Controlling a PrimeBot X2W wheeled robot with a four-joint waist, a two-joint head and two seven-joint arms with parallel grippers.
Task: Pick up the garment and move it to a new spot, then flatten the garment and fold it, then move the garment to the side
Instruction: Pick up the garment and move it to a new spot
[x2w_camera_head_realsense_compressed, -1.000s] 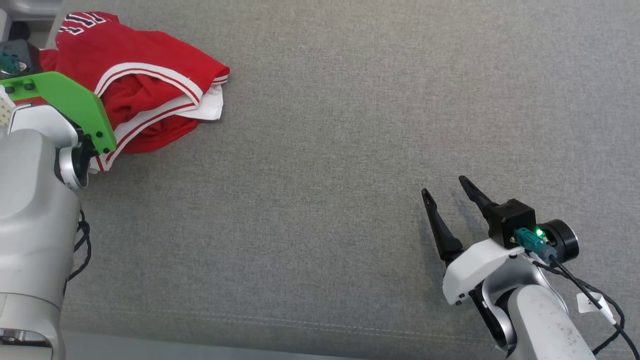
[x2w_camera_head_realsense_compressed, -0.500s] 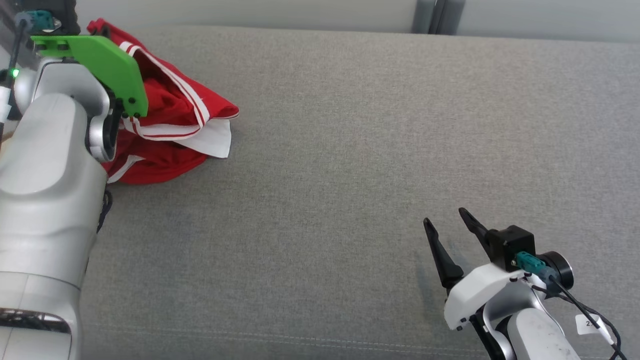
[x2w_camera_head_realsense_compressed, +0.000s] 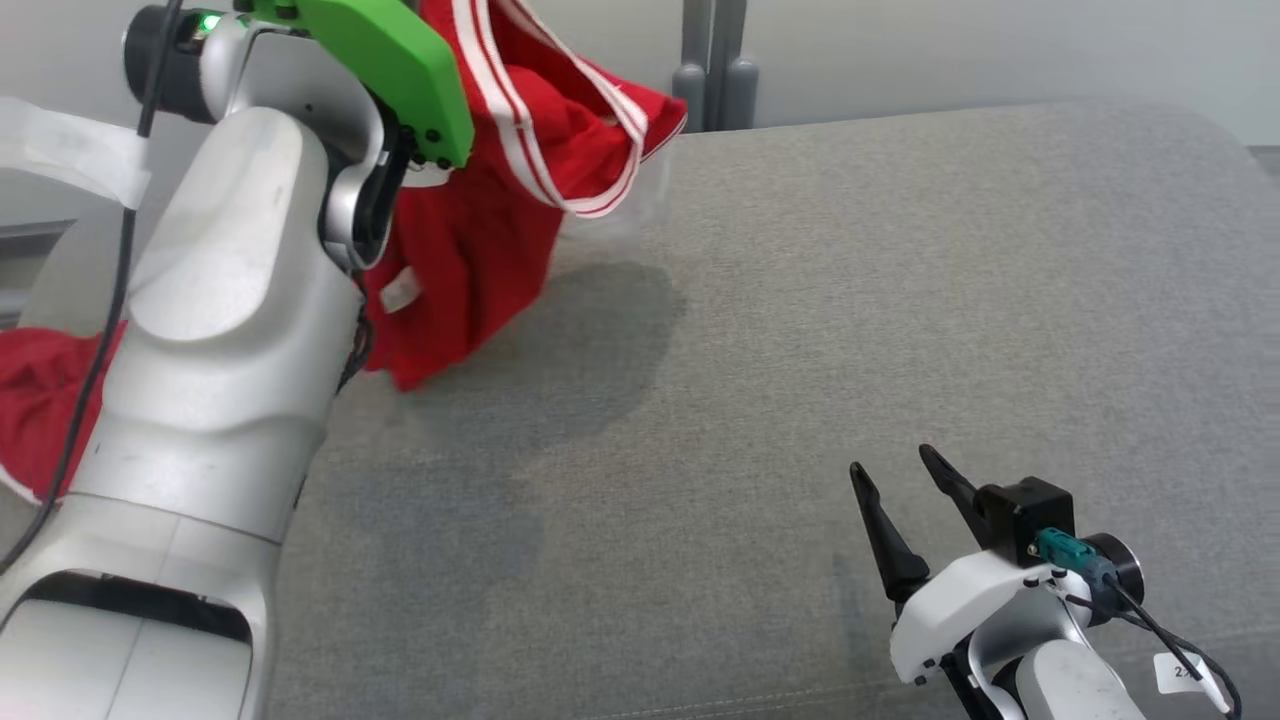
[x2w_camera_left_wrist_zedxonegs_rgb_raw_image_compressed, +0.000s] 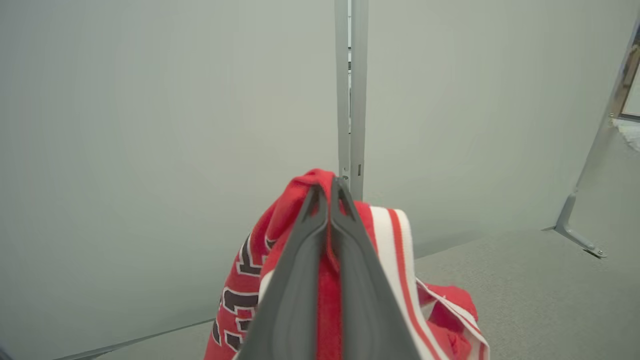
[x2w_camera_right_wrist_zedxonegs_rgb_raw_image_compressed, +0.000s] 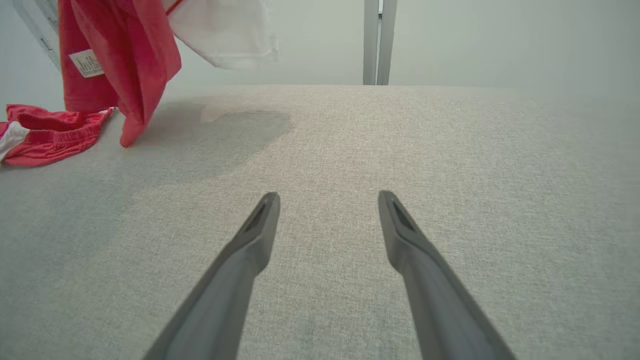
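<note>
The garment (x2w_camera_head_realsense_compressed: 470, 250) hangs over the surface's (x2w_camera_head_realsense_compressed: 800, 300) far left corner; the right end effector (x2w_camera_head_realsense_compressed: 890, 460) is by its near right corner.

The light is soft, even and quite bright in all views, without glare, and it seems to fall from above, since the hanging garment (x2w_camera_head_realsense_compressed: 470, 250) throws a wide shadow (x2w_camera_head_realsense_compressed: 600, 320) with soft edges on the grey surface (x2w_camera_head_realsense_compressed: 900, 300) just under and beside it. In the head view the garment is smeared by motion blur along its white edge. In both wrist views the near parts of the fingers (x2w_camera_right_wrist_zedxonegs_rgb_raw_image_compressed: 225, 290) are out of focus, and in the right one the far edge of the surface curves slightly.
</note>
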